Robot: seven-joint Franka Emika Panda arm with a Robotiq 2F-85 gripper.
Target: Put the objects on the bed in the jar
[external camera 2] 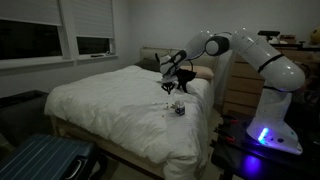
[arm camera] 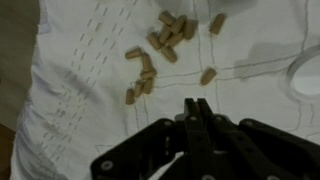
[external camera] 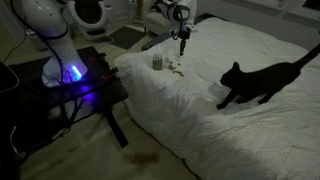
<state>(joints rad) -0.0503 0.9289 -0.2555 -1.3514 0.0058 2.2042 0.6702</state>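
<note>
With my gripper (arm camera: pixel 197 108) pinched shut, probably on a small piece, above the objects (arm camera: pixel 160 45) near the robot-side edge of the bed (external camera: pixel 200 120), beside the jar (external camera: pixel 157 62), I should keep it shut while I move the piece.

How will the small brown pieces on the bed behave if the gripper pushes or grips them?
The pieces look short and rounded, so a push would probably roll or scatter them. Being tiny, they are likely very light. The quilt looks soft and stitched, so a pressed piece may sink into it.
</note>
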